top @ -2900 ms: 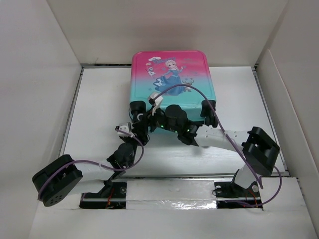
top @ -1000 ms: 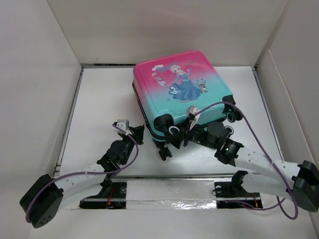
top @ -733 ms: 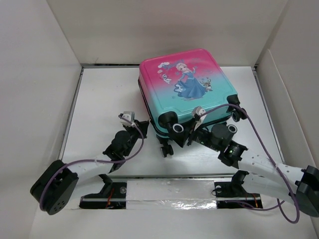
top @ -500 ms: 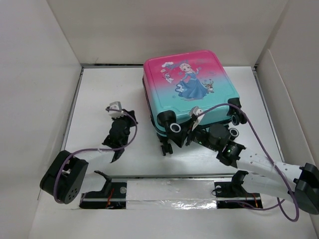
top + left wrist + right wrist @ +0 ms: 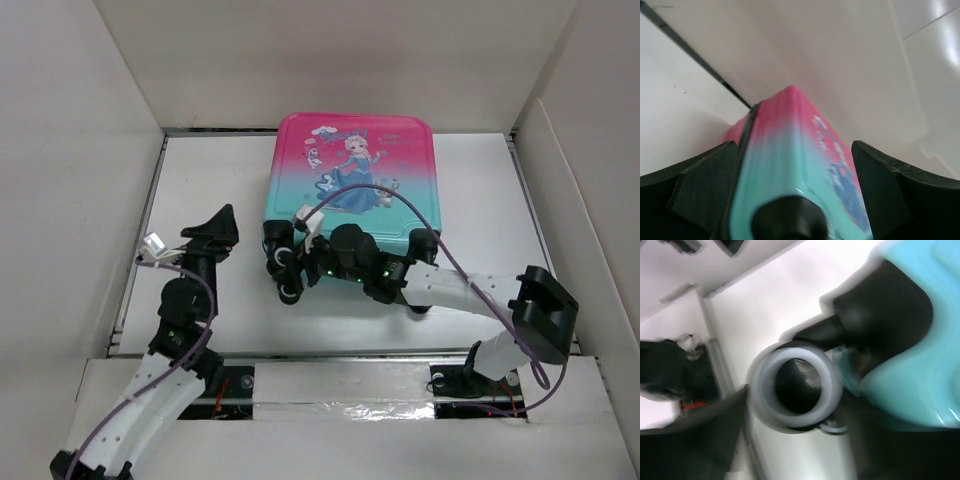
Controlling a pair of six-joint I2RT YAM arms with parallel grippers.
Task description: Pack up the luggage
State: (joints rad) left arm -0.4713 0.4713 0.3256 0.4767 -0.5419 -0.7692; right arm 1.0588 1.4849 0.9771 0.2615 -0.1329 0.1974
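Observation:
The luggage (image 5: 350, 165) lies closed and flat at the back middle, pink at the far end, teal at the near end, princess print up. Its black-and-white wheels point toward me. My right gripper (image 5: 288, 270) reaches across to the near-left wheel (image 5: 290, 292). In the right wrist view, blurred, that wheel (image 5: 795, 390) sits between the two fingers of my right gripper (image 5: 797, 410), which are opening. My left gripper (image 5: 218, 222) is open and empty, left of the luggage and apart from it. The left wrist view shows the luggage (image 5: 790, 150) between the spread fingers of my left gripper (image 5: 794, 150).
White walls box in the table (image 5: 210, 170) at the left, back and right. A dark slit (image 5: 220, 130) runs along the foot of the back wall. A purple cable (image 5: 400, 200) of the right arm loops over the luggage's near end.
The luggage has turned back square and slid left. My right arm swung left with it at the wheel. My left gripper drew away to the left and rose.

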